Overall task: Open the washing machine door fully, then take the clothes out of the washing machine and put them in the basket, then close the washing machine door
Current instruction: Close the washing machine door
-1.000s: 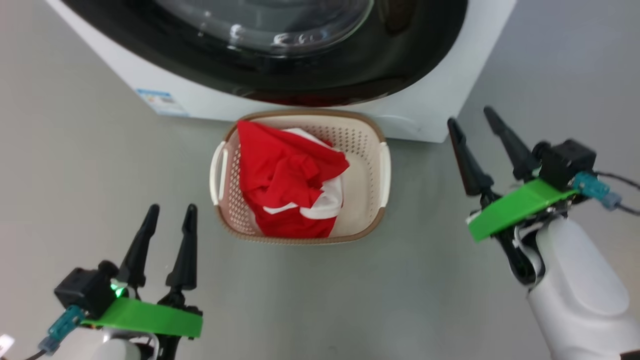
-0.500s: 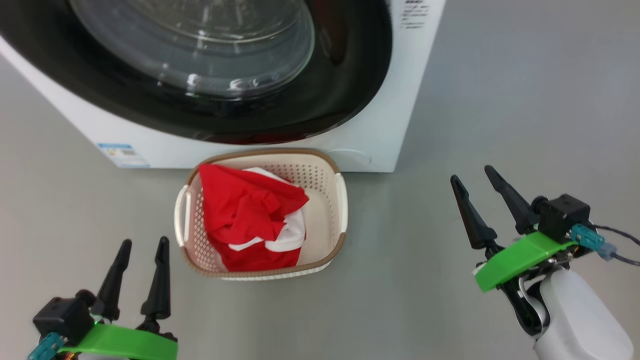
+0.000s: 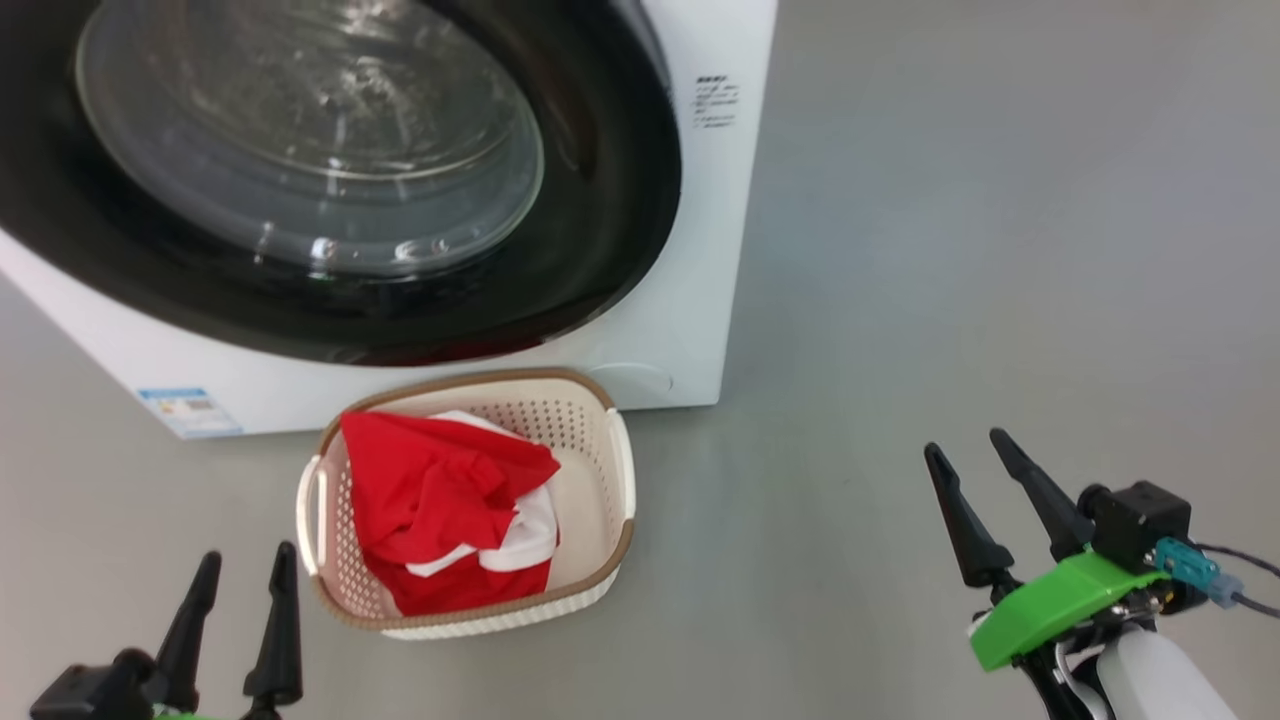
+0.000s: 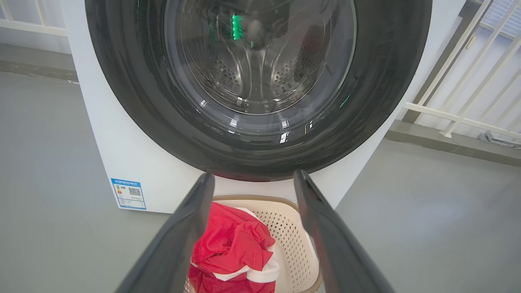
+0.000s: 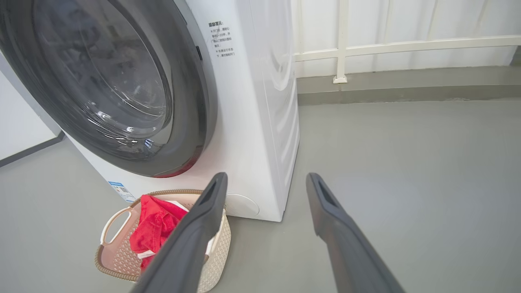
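Note:
The washing machine (image 3: pixel 690 300) stands at the upper left of the head view. Its door (image 3: pixel 600 250), a black ring around clear glass, lies flat against the front (image 5: pixel 195 122). Through the glass (image 4: pixel 256 61) the steel drum shows. The cream basket (image 3: pixel 600 480) sits on the floor right before the machine and holds the red and white clothes (image 3: pixel 440 500). My left gripper (image 3: pixel 247 555) hangs open just left of the basket's near corner, nothing in it. My right gripper (image 3: pixel 965 445) is open and empty over bare floor, well to the right. In the left wrist view the clothes (image 4: pixel 232 248) lie between my fingers (image 4: pixel 195 219).
A blue label sticker (image 3: pixel 190 412) is on the machine's lower left front. A white railing (image 5: pixel 342 44) and a low kerb run behind the machine, and more rails (image 4: pixel 456 118) stand at its side. Grey floor (image 3: pixel 950 250) stretches wide to the machine's right.
The head camera has lifted and pulled back, so the machine and basket sit lower and further left and more of the door shows. Both grippers stay open and empty.

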